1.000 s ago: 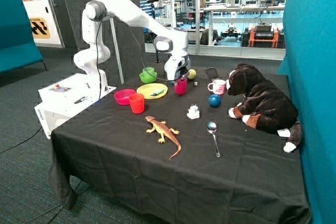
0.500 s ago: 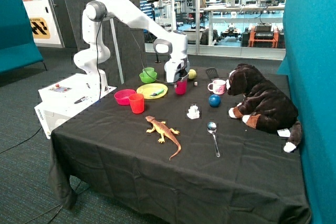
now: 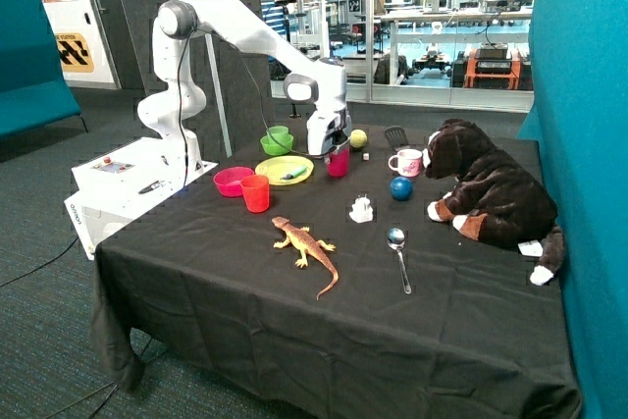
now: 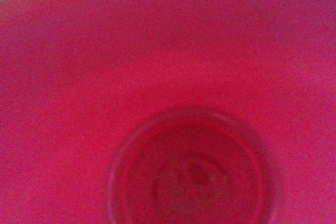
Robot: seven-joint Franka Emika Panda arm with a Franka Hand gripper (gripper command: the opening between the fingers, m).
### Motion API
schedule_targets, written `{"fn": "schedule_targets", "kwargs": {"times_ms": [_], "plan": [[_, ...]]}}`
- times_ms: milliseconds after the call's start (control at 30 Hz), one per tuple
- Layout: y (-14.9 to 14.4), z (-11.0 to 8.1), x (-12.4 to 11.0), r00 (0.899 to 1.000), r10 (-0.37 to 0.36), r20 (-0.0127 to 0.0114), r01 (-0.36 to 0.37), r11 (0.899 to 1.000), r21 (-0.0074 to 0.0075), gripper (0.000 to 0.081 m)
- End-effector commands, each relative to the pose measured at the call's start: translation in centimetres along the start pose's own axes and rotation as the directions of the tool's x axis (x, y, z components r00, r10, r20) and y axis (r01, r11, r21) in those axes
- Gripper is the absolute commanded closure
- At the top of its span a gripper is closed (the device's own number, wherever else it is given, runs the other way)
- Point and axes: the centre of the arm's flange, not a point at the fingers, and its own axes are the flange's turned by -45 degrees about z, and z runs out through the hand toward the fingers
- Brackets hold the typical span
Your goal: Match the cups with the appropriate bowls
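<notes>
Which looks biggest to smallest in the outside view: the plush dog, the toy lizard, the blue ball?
1. plush dog, clearly largest.
2. toy lizard.
3. blue ball, smallest.
The lizard lies nearer the camera, but the gaps look too wide to change the order.

Crowded back, open front on the surface (image 3: 471,340)

The gripper (image 3: 334,147) is sitting at the magenta cup (image 3: 338,161), which is filling the wrist view (image 4: 168,98). A yellow-green plate (image 3: 270,174), yellow ball (image 3: 358,138) and white mug (image 3: 406,161) are crowding close around. The plush dog (image 3: 486,188) is blocking 1 side.
</notes>
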Motion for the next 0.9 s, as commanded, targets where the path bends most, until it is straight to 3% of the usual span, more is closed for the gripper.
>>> {"fn": "schedule_targets", "kwargs": {"times_ms": [0, 867], "plan": [[0.75, 0.03, -0.29, 1.000, 0.008, -0.0008, -0.008, 1.000, 0.0046, 0.0808], [0.61, 0.33, -0.70, 1.000, 0.000, -0.0009, 0.000, 1.000, 0.0046, 0.0808]]}}
